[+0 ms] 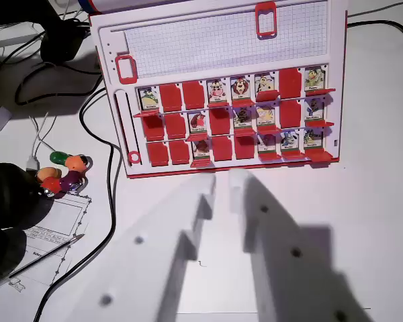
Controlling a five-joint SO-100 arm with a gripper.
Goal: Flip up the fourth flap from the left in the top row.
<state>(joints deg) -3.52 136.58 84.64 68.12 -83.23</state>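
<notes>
We see the white gripper below the red game board, not touching it. Its jaws stand narrowly apart, holding nothing. The board has 3 rows of flaps.

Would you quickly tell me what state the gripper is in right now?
Gripper: open, a narrow gap between its white fingers, holding nothing; it is poised short of the red flap game board, not touching it.

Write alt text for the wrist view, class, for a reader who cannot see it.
A white plastic two-fingered tool, slightly open, hovers just short of a red-and-white plastic flap game board on a white table. Some picture flaps stand up; others lie flat. Black cables lie at the wrist view's left.
</notes>
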